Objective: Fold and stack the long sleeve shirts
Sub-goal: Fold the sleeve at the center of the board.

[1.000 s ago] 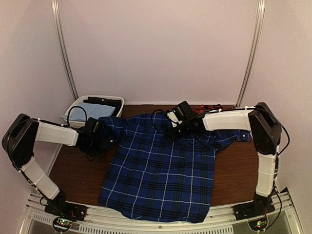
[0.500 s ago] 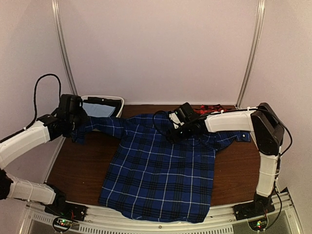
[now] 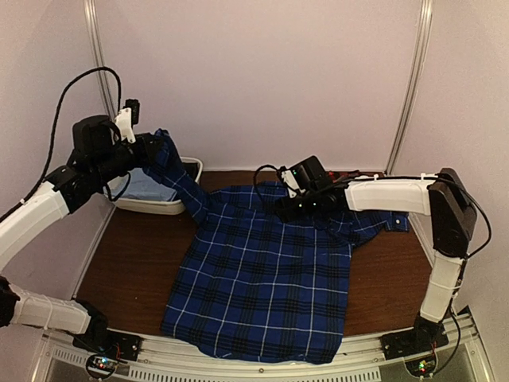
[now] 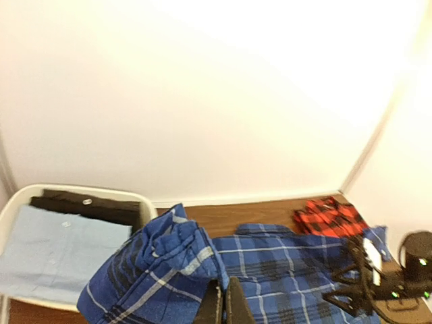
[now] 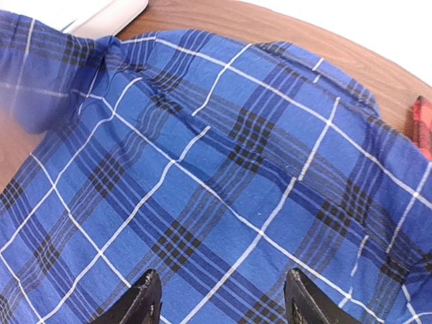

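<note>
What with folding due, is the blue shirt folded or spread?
Spread: blue shirt lies flat, unfolded; left gripper holds one sleeve up.

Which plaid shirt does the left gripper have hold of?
The dark blue plaid flannel shirt: the left gripper pinches its sleeve aloft. The red-and-black check shirt lies bunched behind it, ungripped.

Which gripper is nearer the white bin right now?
Left. The left gripper is up above the white bin, shut on the blue plaid shirt's sleeve. The right gripper is off to the bin's right, open over the shirt's collar area.
</note>
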